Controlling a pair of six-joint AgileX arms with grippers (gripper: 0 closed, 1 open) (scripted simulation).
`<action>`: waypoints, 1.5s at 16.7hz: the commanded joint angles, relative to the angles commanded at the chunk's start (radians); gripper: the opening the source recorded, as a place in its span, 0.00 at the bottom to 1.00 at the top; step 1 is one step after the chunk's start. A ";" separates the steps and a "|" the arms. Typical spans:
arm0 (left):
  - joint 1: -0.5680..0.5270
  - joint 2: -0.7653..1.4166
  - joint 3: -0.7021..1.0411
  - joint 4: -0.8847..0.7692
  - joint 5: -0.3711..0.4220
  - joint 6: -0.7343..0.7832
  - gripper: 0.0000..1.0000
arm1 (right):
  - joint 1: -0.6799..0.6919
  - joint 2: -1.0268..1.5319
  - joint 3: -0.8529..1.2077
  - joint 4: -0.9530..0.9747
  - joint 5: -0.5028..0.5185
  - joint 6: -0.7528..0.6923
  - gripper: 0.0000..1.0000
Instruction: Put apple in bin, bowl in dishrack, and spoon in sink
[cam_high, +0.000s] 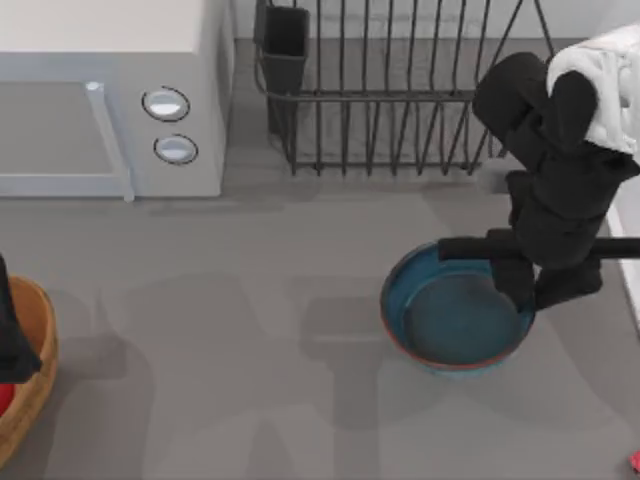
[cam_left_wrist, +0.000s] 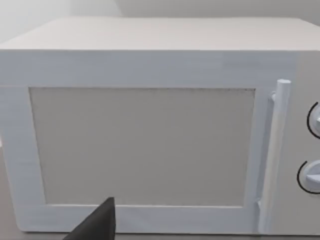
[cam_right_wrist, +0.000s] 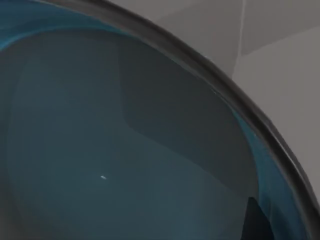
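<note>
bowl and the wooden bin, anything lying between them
Nothing: in the top view the stretch from the bowl leftward to the bin is bare grey tabletop with only shadows.

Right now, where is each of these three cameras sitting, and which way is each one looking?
Top view: above the table, looking down on the microwave, dishrack, bowl and bin; the right arm's end effector is at the bowl's rim, and the left arm sits at the left edge over the bin.
Left wrist view: on the left arm, facing the microwave's door; a dark fingertip shows.
Right wrist view: on the right arm, very near the bowl's inside.
Shared: the top view shares the microwave with the left wrist view, the bowl with the right.
</note>
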 joint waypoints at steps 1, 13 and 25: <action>0.000 0.000 0.000 0.000 0.000 0.000 1.00 | 0.000 -0.014 0.032 -0.051 0.000 -0.002 0.00; 0.000 0.000 0.000 0.000 0.000 0.000 1.00 | 0.061 -0.081 0.116 -0.036 0.105 -0.048 0.00; 0.000 0.000 0.000 0.000 0.000 0.000 1.00 | 0.475 -0.341 0.111 0.863 0.883 -0.372 0.00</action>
